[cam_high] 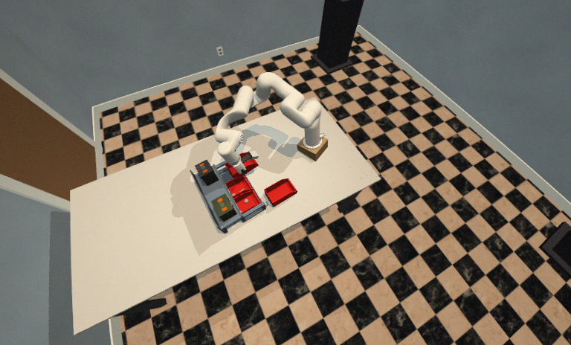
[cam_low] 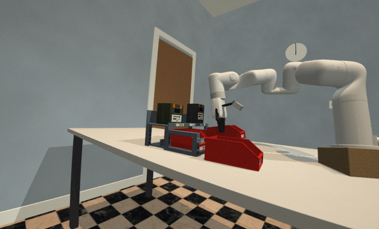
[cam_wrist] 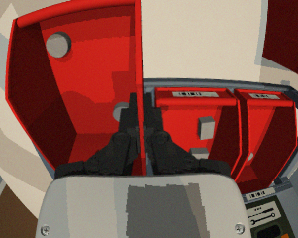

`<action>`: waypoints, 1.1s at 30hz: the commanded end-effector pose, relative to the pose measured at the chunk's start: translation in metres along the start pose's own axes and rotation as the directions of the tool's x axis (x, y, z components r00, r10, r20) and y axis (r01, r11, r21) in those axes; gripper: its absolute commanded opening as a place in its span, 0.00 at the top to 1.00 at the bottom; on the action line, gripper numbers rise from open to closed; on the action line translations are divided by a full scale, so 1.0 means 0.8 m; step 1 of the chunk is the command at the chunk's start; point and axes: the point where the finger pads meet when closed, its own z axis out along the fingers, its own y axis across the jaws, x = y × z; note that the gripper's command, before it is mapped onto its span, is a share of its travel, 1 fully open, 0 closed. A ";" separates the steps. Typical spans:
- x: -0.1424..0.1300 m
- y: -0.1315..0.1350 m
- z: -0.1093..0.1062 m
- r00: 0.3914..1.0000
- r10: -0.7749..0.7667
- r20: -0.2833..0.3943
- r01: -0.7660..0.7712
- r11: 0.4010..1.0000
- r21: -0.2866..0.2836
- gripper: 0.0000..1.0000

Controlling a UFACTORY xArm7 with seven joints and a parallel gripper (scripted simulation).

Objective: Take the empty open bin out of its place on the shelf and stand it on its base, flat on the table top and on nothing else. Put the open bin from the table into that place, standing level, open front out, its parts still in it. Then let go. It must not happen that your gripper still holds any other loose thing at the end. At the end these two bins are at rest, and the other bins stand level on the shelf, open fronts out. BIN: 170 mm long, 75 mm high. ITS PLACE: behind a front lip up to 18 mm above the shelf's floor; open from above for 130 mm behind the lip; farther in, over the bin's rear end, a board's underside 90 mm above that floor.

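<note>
My gripper [cam_high: 241, 170] [cam_low: 221, 131] [cam_wrist: 141, 106] is shut on the side wall of a red open bin [cam_high: 251, 163] [cam_low: 234, 131] [cam_wrist: 89, 74]. Grey round parts lie in this bin; one part [cam_wrist: 58, 45] shows near its front, another is partly hidden by the fingers. The bin looks about level, its open front toward the arm's base. It is at the far end of the shelf [cam_high: 213, 189] [cam_low: 167, 138], beside the standing bins, and overlaps its place in the wrist view. Its exact height over the lip is unclear. The empty red bin [cam_high: 279, 192] [cam_low: 232, 154] stands on the table top, apart from the shelf.
Two red bins stand side by side on the lower level: the middle bin [cam_high: 238, 184] [cam_wrist: 180, 119] and the end bin [cam_high: 251, 201] [cam_wrist: 277, 119]. A black box [cam_high: 206, 177] [cam_low: 194, 115] and a green box [cam_high: 222, 207] [cam_low: 167, 112] stand on the upper board.
</note>
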 end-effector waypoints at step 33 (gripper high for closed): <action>-0.011 0.000 -0.004 1.000 0.000 0.004 0.000 1.000 0.000 1.00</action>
